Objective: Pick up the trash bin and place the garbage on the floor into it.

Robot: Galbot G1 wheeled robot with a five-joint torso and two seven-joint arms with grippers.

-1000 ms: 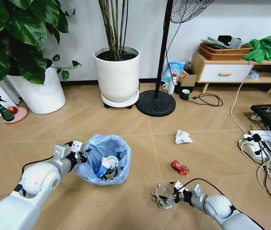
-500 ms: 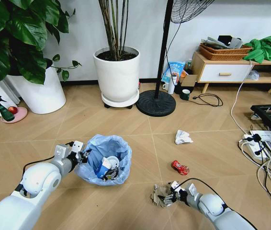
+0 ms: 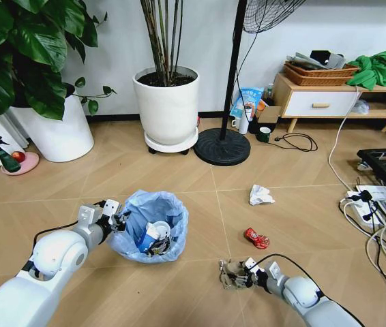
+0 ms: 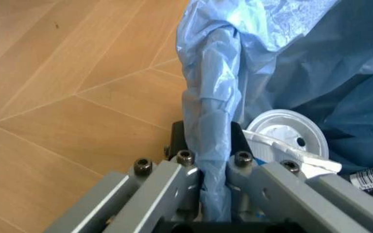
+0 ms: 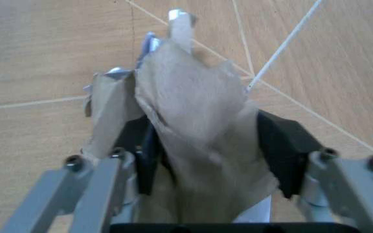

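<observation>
The step in hand is the pick-up of one more piece of litter with the bin already held. Nearest the robot, low on the wooden floor, the right gripper (image 3: 239, 276) sits around a crumpled brownish-grey paper wad (image 3: 230, 274). In the right wrist view the wad (image 5: 186, 126) lies between the two dark finger pads (image 5: 280, 150), which stand a little apart on either side of it; whether they already press it cannot be told, so I judge the grasp to be closing rather than secure.

To the left and slightly farther off, the left gripper (image 3: 118, 221) is clamped on the edge of the crinkled light blue plastic bag (image 3: 151, 225) of the trash bin. The left wrist view shows a fold of the blue liner (image 4: 213, 145) pinched tight between the jaws, with a white round lid (image 4: 289, 136) already lying inside the bin.

The bin stands just beside the wad, to the right gripper's left. The next move probably calls for a firm hold on the wad, a lift, and a short carry across over the open bag.

Farther out, a crushed red packet (image 3: 256, 238) and then a crumpled white paper wad (image 3: 260, 195) lie on the floor, the packet close to the right gripper.
</observation>
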